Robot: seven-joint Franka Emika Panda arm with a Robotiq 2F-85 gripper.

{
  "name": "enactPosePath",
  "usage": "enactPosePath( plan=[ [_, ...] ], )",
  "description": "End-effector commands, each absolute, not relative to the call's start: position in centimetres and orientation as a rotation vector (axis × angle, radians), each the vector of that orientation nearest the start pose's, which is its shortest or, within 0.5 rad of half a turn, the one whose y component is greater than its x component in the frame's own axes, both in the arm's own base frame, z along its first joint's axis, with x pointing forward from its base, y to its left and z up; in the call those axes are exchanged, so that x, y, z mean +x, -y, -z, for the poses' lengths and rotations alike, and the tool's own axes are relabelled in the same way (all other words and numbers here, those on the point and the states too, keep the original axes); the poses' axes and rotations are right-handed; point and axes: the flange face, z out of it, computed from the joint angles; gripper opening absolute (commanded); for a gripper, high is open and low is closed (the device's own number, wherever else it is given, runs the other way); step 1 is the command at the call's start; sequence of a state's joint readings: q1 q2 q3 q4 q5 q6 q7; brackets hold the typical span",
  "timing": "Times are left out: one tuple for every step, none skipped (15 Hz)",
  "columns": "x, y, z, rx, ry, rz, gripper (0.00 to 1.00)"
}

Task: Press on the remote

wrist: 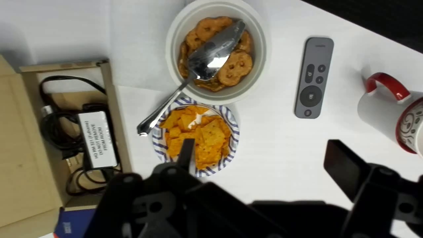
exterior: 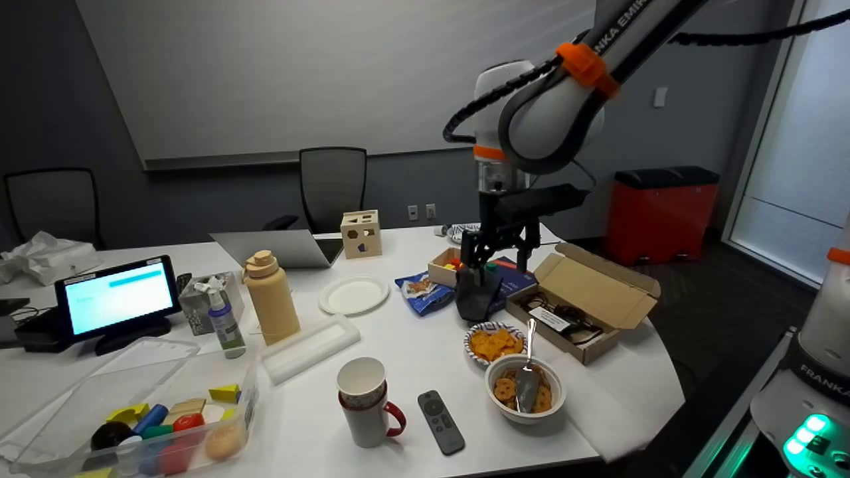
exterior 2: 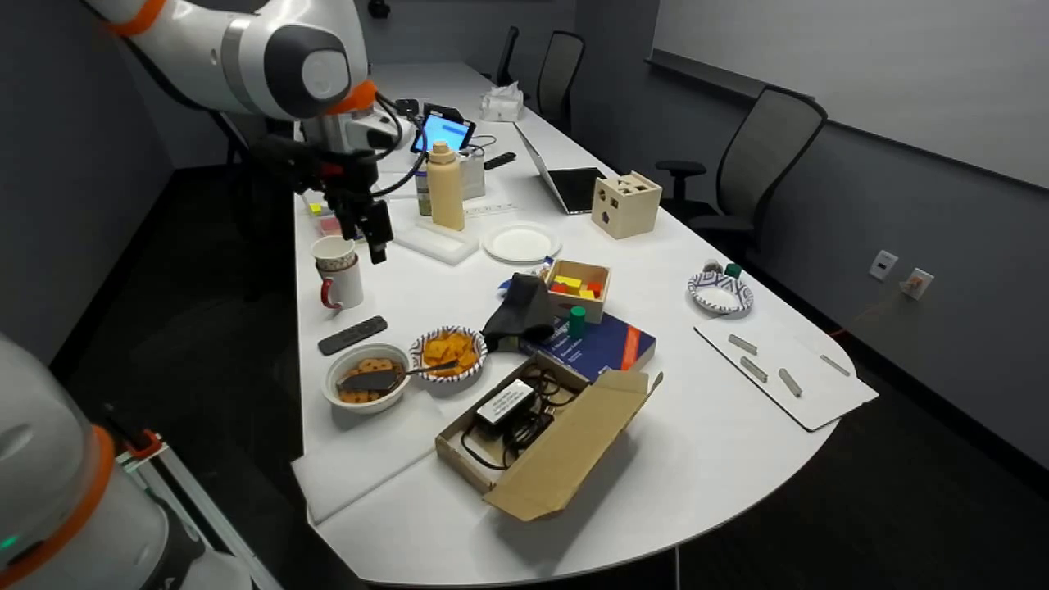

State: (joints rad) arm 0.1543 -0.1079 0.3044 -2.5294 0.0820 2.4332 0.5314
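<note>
The remote (exterior: 441,423) is a slim dark grey remote lying flat on the white table, between the mug and the bowl of round crackers. It also lies near the table edge in an exterior view (exterior 2: 352,334). In the wrist view the remote (wrist: 314,78) is right of centre, buttons facing up, fully visible. My gripper (wrist: 261,155) is open, with nothing between its fingers. In the wrist view the remote lies beyond the fingertips, nearer the right finger. In both exterior views the gripper (exterior: 497,260) (exterior 2: 365,238) hangs above the table, apart from the remote.
A white mug with a red handle (wrist: 380,109) and a cup in it stands beside the remote. A cracker bowl (wrist: 261,66) holding a metal server and a patterned chip bowl (wrist: 233,138) are on the other side. An open cardboard box (exterior: 551,338) and a tan bottle (exterior: 272,299) stand farther off.
</note>
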Motion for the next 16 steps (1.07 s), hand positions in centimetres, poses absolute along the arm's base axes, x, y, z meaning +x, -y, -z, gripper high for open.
enactPosePath(
  plan=[
    [40.9, -22.8, -25.5, -3.078, -0.202, 0.045, 1.0],
    [40.8, -23.5, -24.0, -3.077, -0.192, 0.048, 1.0],
    [40.6, -24.1, -22.4, -3.078, -0.172, 0.063, 1.0],
    [40.6, -24.6, -21.0, -3.079, -0.15, 0.069, 1.0],
    [40.5, -25.1, -19.7, -3.083, -0.131, 0.079, 1.0],
    [40.6, -25.5, -18.6, -3.086, -0.115, 0.085, 1.0],
    [40.7, -26.0, -17.6, -3.087, -0.102, 0.094, 1.0],
    [40.9, -26.6, -16.7, -3.083, -0.092, 0.102, 1.0],
    [41.1, -27.3, -16.0, -3.082, -0.078, 0.114, 1.0],
    [41.4, -27.9, -15.3, -3.081, -0.066, 0.125, 1.0],
    [41.7, -28.5, -14.9, -3.08, -0.058, 0.135, 1.0],
    [42.1, -29.1, -14.5, -3.083, -0.046, 0.143, 1.0],
    [42.5, -29.6, -13.9, -3.084, -0.038, 0.148, 1.0],
    [42.8, -30.1, -13.4, -3.089, -0.029, 0.151, 1.0],
    [43.1, -30.7, -13.0, -3.094, -0.018, 0.151, 1.0],
    [43.4, -31.2, -12.4, -3.097, -0.007, 0.152, 1.0]
  ],
)
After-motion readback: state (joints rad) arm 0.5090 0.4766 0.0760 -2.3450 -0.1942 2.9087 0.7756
